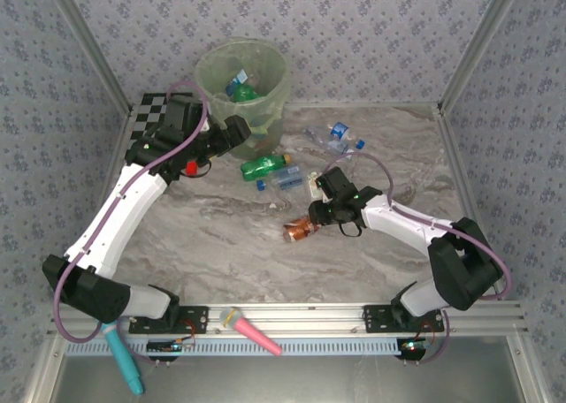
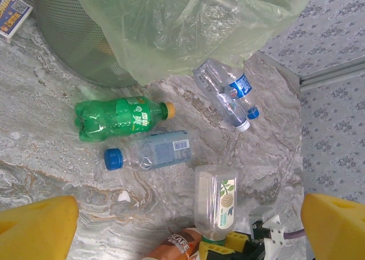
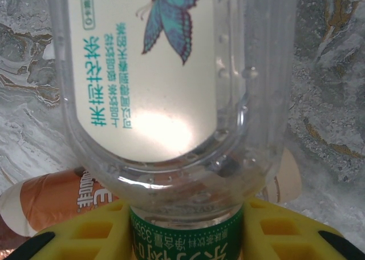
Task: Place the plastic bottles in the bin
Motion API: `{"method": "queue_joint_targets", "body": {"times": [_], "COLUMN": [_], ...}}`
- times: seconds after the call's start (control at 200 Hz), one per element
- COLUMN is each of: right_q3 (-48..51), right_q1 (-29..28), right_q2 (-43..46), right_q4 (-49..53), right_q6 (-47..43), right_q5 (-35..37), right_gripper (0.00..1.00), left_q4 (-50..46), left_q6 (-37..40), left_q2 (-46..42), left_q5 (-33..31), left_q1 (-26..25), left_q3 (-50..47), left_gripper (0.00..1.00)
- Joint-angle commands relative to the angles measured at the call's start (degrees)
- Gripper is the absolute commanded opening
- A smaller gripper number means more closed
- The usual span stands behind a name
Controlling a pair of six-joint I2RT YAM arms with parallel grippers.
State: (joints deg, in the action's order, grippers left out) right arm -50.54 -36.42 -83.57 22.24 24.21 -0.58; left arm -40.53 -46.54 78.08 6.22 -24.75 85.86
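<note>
The right gripper (image 3: 185, 234) is clamped narrow on the neck of a clear bottle (image 3: 171, 72) with a butterfly label. Its yellow fingers (image 3: 85, 234) pinch at the green neck band, a sensible hold, since the neck is stiff while the thin body would likely crush. This bottle appears to lie near the middle of the table (image 1: 221, 262), just beside a brown bottle (image 1: 299, 231) on its near side. The bin (image 1: 243, 76) stands at the far edge toward the left corner, with a few bottles (image 1: 239, 90) already inside and its loose bag (image 2: 188, 26) draped over the rim. The left gripper (image 1: 237, 131) hangs beside the bin with jaws spread wide and nothing between them, probably placed to work the closest cluster. There a green bottle (image 2: 120, 118) and a blue-capped bottle (image 2: 151, 153) lie side by side near the bin's base, and two clear bottles (image 2: 219, 94) rest toward the far edge. A lift and carry to the bin looks like the step in hand
</note>
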Motion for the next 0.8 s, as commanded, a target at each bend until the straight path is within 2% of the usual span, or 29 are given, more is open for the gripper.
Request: {"method": "queue_joint_targets", "body": {"times": [0.0,0.45,0.795], "right_q3": [-0.4,-0.2,-2.6], "right_q1": [-0.4,-0.4,-0.1], "right_q2": [-0.3,-1.4,1.7], "right_q4": [-0.2,-1.0,3.6], "right_q6": [0.4,0.7,-0.3], "right_q5": [1.0,0.4,1.6], "right_gripper": [0.38,0.38,0.38], "left_q4": [-0.1,0.1,0.1], "left_q6": [-0.2,0.0,0.2], "left_q2": [-1.2,-0.8,-0.7], "left_q5": [0.4,0.4,0.3], "left_q1": [0.1,0.1,0.2], "left_q3": [0.2,0.3,0.6], "left_gripper": [1.0,1.0,1.0]}}
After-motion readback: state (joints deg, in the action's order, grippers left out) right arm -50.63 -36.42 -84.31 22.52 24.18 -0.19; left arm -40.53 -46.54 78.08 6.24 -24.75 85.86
